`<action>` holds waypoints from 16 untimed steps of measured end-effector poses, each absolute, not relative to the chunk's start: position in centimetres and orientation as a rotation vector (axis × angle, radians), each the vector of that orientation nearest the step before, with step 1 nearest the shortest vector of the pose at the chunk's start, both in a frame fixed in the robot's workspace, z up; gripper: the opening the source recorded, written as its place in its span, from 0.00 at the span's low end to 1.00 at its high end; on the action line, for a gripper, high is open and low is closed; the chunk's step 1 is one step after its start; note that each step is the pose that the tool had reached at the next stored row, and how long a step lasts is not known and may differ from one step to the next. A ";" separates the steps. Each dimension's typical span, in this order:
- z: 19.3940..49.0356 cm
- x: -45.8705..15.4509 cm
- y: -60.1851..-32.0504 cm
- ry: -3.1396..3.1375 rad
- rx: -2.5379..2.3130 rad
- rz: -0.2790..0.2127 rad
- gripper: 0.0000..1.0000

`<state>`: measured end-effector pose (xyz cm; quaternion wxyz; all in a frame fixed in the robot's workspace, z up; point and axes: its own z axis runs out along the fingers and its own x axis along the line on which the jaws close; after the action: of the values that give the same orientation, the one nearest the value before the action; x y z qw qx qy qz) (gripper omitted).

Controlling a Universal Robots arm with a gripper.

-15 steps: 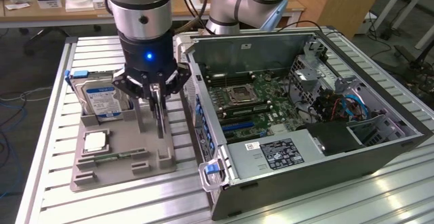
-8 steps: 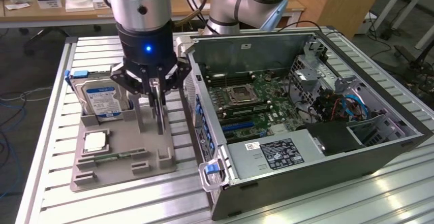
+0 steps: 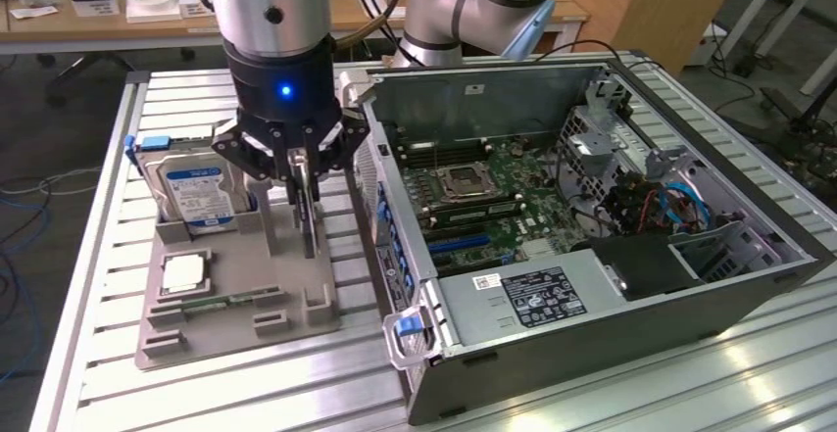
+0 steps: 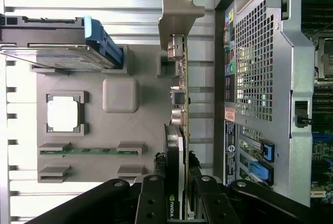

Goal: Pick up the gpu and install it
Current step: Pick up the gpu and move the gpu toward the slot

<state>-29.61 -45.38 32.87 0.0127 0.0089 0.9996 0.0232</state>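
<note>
The gpu (image 3: 310, 226) stands on edge over the grey holder tray (image 3: 294, 314), a thin card with its lower end close to the tray's slot. My gripper (image 3: 304, 179) comes down on it from above, fingers pressed on both faces, shut on the card. In the wrist view the gpu (image 4: 176, 146) runs edge-on away from my gripper (image 4: 178, 185), black cooler on one face, green board on the other, with the silver end bracket (image 4: 177, 10) at its far end. Whether it rests in the tray slot or hangs just above it I cannot tell.
The tray also holds a hard drive (image 3: 196, 192) upright, a square processor chip (image 3: 183, 273) and a memory stick (image 3: 229, 302). The open computer case (image 3: 732, 285) lies on the exterior view's right of the tray, motherboard (image 3: 484, 197) exposed. Its perforated back wall (image 4: 260, 78) stands close beside the card.
</note>
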 end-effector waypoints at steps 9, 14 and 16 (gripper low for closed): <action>34.1 -29.6 -45.4 3.115 0.028 0.072 0.27; 35.0 -29.6 -45.4 3.115 0.028 0.072 0.27; 35.5 -29.6 -45.4 3.115 0.028 0.072 0.27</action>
<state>-29.62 -45.38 35.52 0.0127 0.0089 0.9996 0.0232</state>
